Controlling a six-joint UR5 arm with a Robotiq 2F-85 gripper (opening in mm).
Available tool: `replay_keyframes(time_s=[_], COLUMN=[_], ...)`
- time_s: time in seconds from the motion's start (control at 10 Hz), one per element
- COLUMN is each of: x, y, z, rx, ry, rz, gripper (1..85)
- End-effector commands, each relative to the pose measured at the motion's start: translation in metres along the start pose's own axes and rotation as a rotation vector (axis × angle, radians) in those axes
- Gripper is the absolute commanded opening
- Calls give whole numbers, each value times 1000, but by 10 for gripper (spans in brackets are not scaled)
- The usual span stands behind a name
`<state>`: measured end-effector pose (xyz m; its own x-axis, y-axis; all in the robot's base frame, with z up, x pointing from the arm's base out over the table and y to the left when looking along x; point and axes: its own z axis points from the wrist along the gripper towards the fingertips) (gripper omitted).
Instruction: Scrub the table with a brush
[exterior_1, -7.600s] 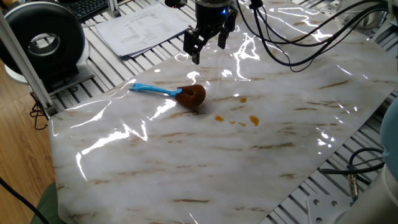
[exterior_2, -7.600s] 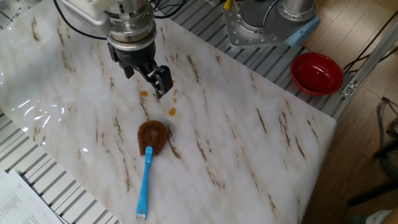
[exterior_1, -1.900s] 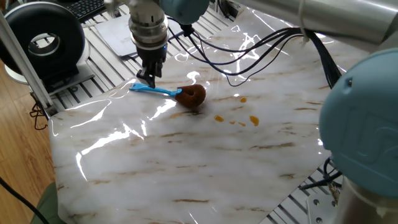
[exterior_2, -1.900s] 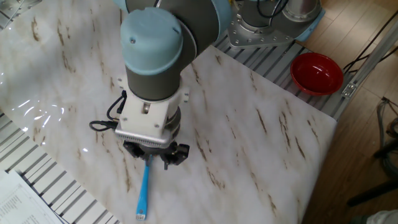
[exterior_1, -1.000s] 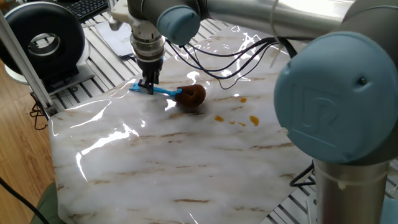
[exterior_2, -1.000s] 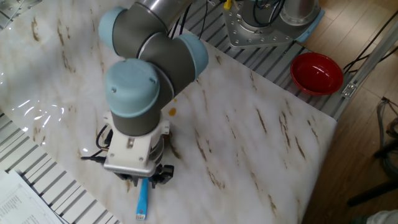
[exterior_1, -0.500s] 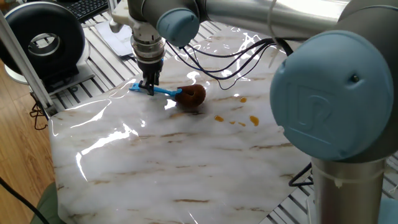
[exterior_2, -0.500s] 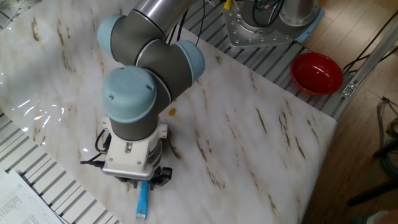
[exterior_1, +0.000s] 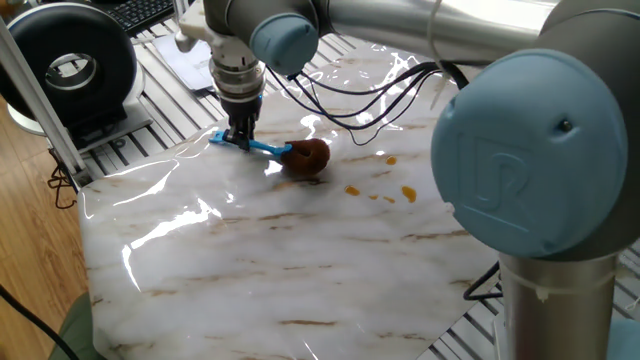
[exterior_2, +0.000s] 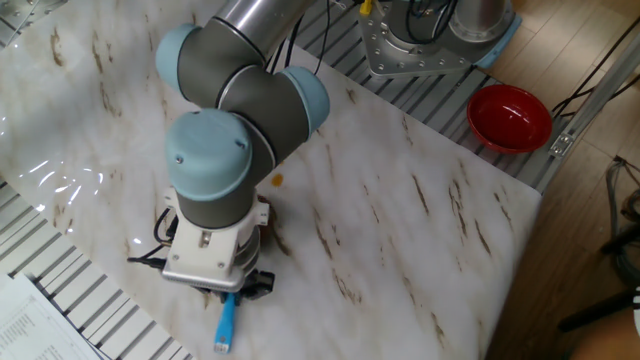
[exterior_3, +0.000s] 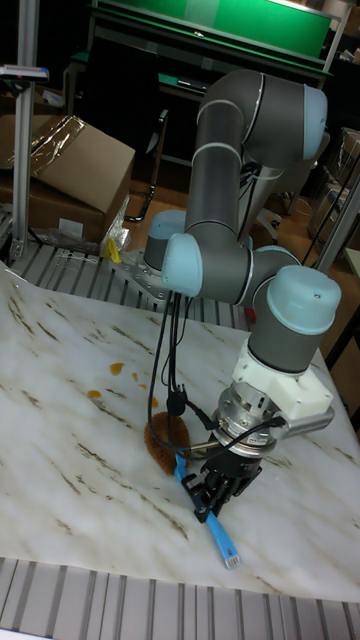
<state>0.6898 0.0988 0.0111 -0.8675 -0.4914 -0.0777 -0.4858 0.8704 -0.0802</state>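
The brush lies on the table (exterior_1: 300, 260), its brown fuzzy head (exterior_1: 308, 155) right of the thin blue handle (exterior_1: 268, 148). My gripper (exterior_1: 238, 138) points straight down with its fingers shut on the handle near its far end. In the other fixed view the wrist hides the head, and only the handle tip (exterior_2: 225, 328) sticks out below the gripper (exterior_2: 233, 291). The tall fixed view shows the gripper (exterior_3: 212, 500) clamped on the handle (exterior_3: 222, 545) with the head (exterior_3: 165, 440) resting on the marble. Small orange stains (exterior_1: 408, 194) lie right of the head.
A red bowl (exterior_2: 510, 115) sits off the table's far corner by the robot base (exterior_2: 430, 35). A black round device (exterior_1: 70, 65) stands on the ribbed frame at left. Cables (exterior_1: 400, 85) trail across the table's back. Paper (exterior_2: 30, 320) lies beside the table edge.
Over the earlier frames the gripper crossed from above the stains to the handle and came down on it. In the last half second the handle tip shifted slightly as the fingers closed.
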Motion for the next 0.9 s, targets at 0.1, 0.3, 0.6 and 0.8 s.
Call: replay_keyframes(time_s=[0.1,0.3,0.6,0.8], x=[14,24,41,48], y=[-18,-22,-35,-31], z=[-22,-36,-48,-50], rx=[35,31,62,52], ry=[7,-34,-115,-155], rz=[17,18,-16,9], gripper=[13,13,13,13])
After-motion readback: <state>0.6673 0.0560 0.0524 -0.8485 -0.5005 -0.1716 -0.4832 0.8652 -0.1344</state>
